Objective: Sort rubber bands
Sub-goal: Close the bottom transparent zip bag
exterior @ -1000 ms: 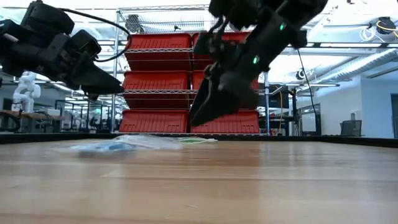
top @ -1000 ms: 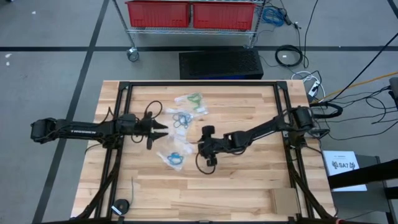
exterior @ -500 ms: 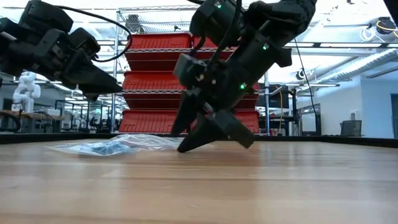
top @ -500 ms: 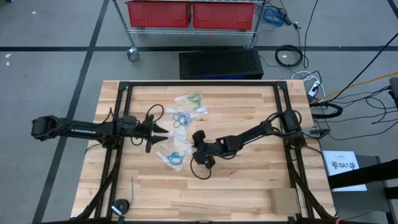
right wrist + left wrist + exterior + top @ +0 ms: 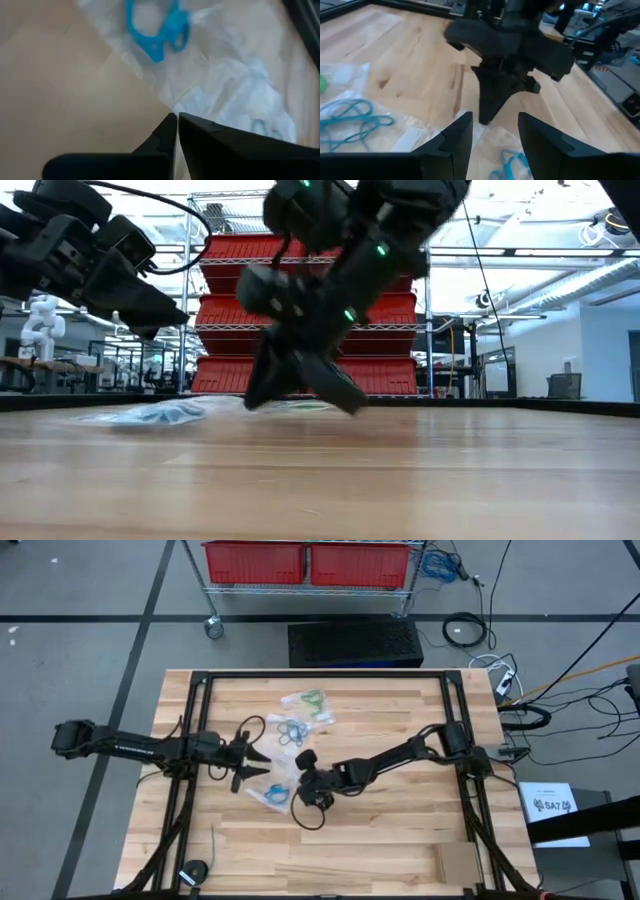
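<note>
Behind the wooden table (image 5: 380, 830) stand red bins (image 5: 235, 375) (3 tiers).

A robotics lab or workshop: beyond the two dark arms' butcher-block table (image 5: 400, 850) stands a wheeled wire shelving rack (image 5: 300, 290) stacked with red plastic bins (image 5: 240, 310), cables (image 5: 465, 630) trail over the grey taped floor, and a small white humanoid robot (image 5: 40, 320) stands at far benches.

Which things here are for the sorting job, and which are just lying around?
For the job:
- bright blue rubber bands in a clear plastic bag
- dark teal rubber bands
- light green rubber bands

Just lying about:
- red plastic bins
- round black disc
</note>
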Robot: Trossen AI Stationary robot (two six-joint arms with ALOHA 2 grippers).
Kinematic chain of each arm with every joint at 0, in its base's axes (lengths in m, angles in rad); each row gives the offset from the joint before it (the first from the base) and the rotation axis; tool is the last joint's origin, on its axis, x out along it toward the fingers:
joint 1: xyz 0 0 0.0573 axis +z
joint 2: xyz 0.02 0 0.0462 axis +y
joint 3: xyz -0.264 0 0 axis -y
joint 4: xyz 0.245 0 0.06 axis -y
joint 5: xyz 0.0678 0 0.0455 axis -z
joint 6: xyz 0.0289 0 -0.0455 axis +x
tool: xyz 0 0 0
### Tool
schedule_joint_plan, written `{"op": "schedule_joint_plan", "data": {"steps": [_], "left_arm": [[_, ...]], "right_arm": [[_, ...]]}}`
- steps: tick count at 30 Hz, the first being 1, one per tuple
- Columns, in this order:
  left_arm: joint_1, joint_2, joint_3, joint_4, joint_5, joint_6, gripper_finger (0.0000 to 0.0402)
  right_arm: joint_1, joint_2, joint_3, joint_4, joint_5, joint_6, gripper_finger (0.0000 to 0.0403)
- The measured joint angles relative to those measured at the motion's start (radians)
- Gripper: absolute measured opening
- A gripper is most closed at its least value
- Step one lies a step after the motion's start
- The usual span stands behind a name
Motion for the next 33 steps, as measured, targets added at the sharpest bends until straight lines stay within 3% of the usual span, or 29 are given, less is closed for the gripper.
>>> {"op": "schedule_joint_plan", "data": {"steps": [6, 13, 18, 23, 33], "left_arm": [[-0.062, 0.0, 0.068, -0.074, -0.016, 0.001, 0.0164], [-0.163, 0.082, 0.238, -0.329, -0.191, 0.026, 0.0164], [-0.202, 0.216, 0.351, -0.334, -0.195, -0.016, 0.0164], [-0.215, 0.328, 0.451, -0.377, -0.208, -0.077, 0.0164], [-0.233, 0.421, 0.558, -0.434, -0.269, -0.185, 0.0164]], "right_arm": [[0.002, -0.003, 0.185, -0.343, -0.005, 0.208, 0.0002], [0.001, -0.004, 0.45, -0.762, -0.029, 0.505, 0.0], [0.001, -0.006, 0.554, -0.8, -0.028, 0.583, 0.0], [0.008, -0.006, 0.571, -0.78, 0.022, 0.595, 0.0], [0.009, -0.004, 0.571, -0.778, 0.087, 0.605, 0.0]]}}
